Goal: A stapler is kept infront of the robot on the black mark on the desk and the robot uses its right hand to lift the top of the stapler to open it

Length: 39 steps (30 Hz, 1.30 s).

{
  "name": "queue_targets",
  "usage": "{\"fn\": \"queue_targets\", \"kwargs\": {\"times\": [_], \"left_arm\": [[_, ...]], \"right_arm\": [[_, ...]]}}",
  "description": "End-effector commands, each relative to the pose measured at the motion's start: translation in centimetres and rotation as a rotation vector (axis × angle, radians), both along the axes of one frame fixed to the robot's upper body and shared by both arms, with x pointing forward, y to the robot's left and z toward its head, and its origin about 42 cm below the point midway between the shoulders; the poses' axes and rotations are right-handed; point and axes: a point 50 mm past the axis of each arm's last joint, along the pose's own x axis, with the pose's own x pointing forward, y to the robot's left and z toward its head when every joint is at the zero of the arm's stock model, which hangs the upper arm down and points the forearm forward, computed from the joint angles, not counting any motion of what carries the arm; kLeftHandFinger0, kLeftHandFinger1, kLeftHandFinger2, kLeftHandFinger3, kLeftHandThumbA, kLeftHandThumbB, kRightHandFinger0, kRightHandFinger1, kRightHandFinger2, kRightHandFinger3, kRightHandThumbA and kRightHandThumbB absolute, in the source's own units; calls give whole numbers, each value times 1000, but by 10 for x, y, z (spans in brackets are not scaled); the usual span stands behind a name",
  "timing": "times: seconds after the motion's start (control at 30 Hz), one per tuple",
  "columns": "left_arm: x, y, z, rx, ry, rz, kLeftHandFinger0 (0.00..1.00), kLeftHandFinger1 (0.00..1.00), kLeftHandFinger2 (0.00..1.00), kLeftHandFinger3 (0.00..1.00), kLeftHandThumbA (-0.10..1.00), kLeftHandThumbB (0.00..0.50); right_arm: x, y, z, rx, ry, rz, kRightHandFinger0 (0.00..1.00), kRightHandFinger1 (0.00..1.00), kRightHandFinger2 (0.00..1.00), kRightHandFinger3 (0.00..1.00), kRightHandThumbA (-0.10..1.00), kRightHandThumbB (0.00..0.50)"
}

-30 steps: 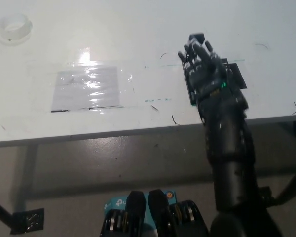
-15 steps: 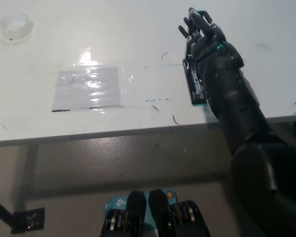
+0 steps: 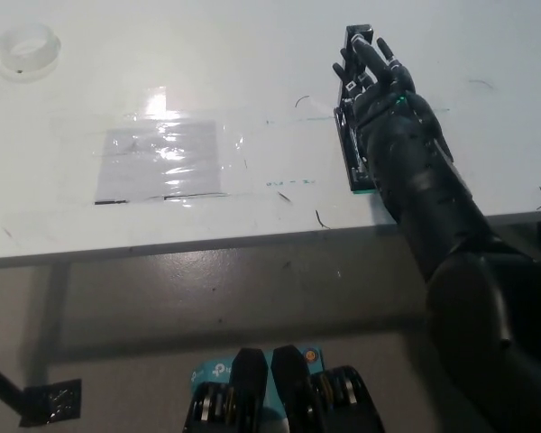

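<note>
Black right hand (image 3: 385, 97) lies over the stapler (image 3: 353, 135) at the white desk's (image 3: 252, 72) 2 o'clock area, fingers (image 3: 370, 56) extended along its top; actual grasp cannot be determined. Tape roll (image 3: 25, 50) sits at 10 o'clock.

A lab or test bench, by the look of it: a plain white surface (image 3: 252, 54) scribbled with pen marks, a clear plastic sheet (image 3: 158, 162) taped flat on it, a roll of clear tape (image 3: 24, 50) at its far corner, and bare grey floor (image 3: 207, 307) below.
</note>
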Motion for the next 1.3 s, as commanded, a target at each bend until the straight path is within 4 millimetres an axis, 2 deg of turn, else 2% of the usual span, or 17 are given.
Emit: {"fn": "queue_targets", "kwargs": {"times": [0.0, 0.17, 0.2, 0.27, 0.33, 0.4, 0.43, 0.47, 0.53, 0.63, 0.7, 0.73, 0.93, 1.03, 1.1, 1.13, 1.27], "left_arm": [[0, 9, 7, 36, -20, 5, 421, 479, 609, 785, 1000, 257], [0, 7, 10, 36, -17, 3, 454, 503, 610, 779, 1000, 263], [1, 9, 12, 37, -22, 9, 456, 503, 606, 781, 1000, 265], [1, 9, 14, 42, -30, 10, 441, 503, 608, 774, 1000, 251], [2, 9, 14, 43, -26, 12, 437, 498, 605, 771, 1000, 260], [2, 10, 14, 48, -28, 6, 419, 480, 585, 769, 1000, 271], [2, 10, 14, 48, -28, 6, 419, 479, 584, 768, 1000, 271], [1, 12, 13, 44, -29, 3, 401, 455, 566, 751, 1000, 277], [1, 12, 13, 35, -28, 5, 418, 464, 571, 746, 1000, 278], [0, 12, 14, 38, -29, 4, 421, 473, 583, 753, 1000, 284], [0, 12, 13, 42, -28, 2, 443, 489, 599, 768, 1000, 277], [0, 12, 13, 45, -24, 3, 440, 484, 601, 767, 1000, 272], [0, 16, 13, 47, -26, 15, 419, 469, 590, 744, 1000, 264], [-1, 16, 11, 45, -26, 9, 421, 471, 581, 748, 1000, 283], [-1, 14, 14, 50, -25, 10, 425, 484, 591, 738, 1000, 258], [-2, 13, 15, 45, -30, 12, 424, 483, 591, 732, 1000, 265], [3, 15, 15, 46, -23, 10, 429, 487, 601, 755, 1000, 250]], "right_arm": [[-8, 8, 2, 6, -74, 57, 637, 703, 758, 948, 704, 0], [-29, 6, -4, 21, -103, 87, 618, 703, 778, 937, 705, 0], [-35, 7, -4, 31, -126, 106, 625, 729, 812, 948, 705, 0], [-52, 5, -7, 32, -133, 125, 597, 690, 759, 901, 692, 0], [-68, 2, -9, 39, -131, 139, 602, 692, 764, 920, 687, 0], [-85, -2, -15, 54, -132, 170, 667, 736, 821, 1000, 721, 0], [-87, -2, -16, 55, -131, 174, 669, 738, 824, 1000, 726, 0], [-106, -9, -24, 52, -115, 170, 670, 755, 816, 1000, 735, 0], [-118, -13, -29, 46, -110, 172, 652, 760, 831, 1000, 734, 0], [-136, -27, -42, 29, -126, 175, 626, 713, 810, 1000, 740, 0], [-141, -31, -45, 36, -135, 184, 666, 731, 828, 1000, 770, 0], [-148, -36, -49, 42, -139, 183, 749, 770, 861, 1000, 791, 0], [-168, -44, -60, 40, -132, 195, 765, 824, 908, 1000, 808, 0], [-180, -52, -70, 35, -108, 194, 778, 814, 881, 1000, 819, 0], [-183, -56, -74, 31, -79, 180, 751, 780, 829, 1000, 804, 0], [-185, -58, -76, 26, -73, 178, 739, 778, 821, 1000, 803, 0], [-190, -66, -75, 26, -71, 166, 752, 775, 832, 1000, 810, 0]]}}
